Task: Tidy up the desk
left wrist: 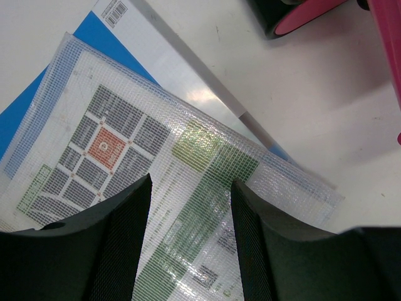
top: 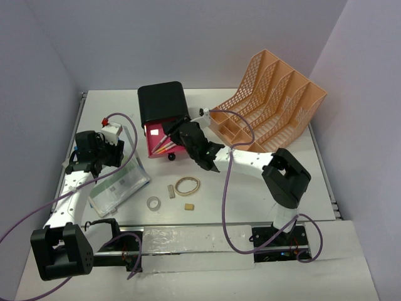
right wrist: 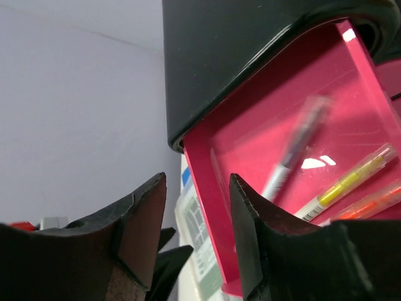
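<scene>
The white desk (top: 250, 200) holds a black drawer box (top: 161, 103) with a pink drawer (top: 156, 143) pulled out. My right gripper (top: 177, 133) hovers at that drawer. In the right wrist view it (right wrist: 197, 207) is open, and the drawer's side wall (right wrist: 210, 182) shows between the fingers. A blurred pen (right wrist: 294, 147) is dropping into the drawer beside a yellow highlighter (right wrist: 348, 179) and an orange one (right wrist: 369, 204). My left gripper (top: 116, 153) (left wrist: 191, 207) stands open and empty just above a clear mesh pouch (left wrist: 125, 138) of printed sheets that lies on a blue folder (left wrist: 100, 37).
A peach mesh file rack (top: 276, 100) stands at the back right. A rubber band (top: 187, 185), a tape roll (top: 153, 203), a tan eraser (top: 188, 205) and a small block (top: 171, 190) lie near the front middle of the desk.
</scene>
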Robot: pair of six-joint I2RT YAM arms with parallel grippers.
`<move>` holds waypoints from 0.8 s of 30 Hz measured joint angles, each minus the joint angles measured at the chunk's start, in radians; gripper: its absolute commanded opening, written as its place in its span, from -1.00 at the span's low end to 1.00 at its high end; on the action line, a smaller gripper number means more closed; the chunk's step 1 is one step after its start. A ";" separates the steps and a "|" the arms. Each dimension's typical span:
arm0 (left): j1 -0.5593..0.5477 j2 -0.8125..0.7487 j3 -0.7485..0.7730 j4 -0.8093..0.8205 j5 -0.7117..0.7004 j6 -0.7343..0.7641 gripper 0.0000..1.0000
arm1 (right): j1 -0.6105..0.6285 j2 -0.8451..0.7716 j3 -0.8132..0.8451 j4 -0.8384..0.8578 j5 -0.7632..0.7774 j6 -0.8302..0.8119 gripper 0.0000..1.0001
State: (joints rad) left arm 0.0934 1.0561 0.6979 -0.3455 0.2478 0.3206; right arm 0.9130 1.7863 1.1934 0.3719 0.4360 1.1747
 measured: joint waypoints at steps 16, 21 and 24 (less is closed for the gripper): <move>0.001 0.000 0.000 0.002 0.004 0.000 0.21 | 0.050 -0.348 -0.182 -0.098 -0.012 -0.247 -0.17; 0.001 0.001 0.000 0.002 0.005 0.000 0.22 | 0.085 -0.334 -0.261 -0.185 -0.009 -0.229 0.05; 0.001 0.001 0.000 0.002 0.006 0.000 0.22 | 0.128 -0.285 -0.250 -0.244 0.011 -0.243 0.16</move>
State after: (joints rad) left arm 0.0948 1.0569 0.6979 -0.3431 0.2538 0.3206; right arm 1.0411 1.5018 0.9431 0.1282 0.4474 0.9318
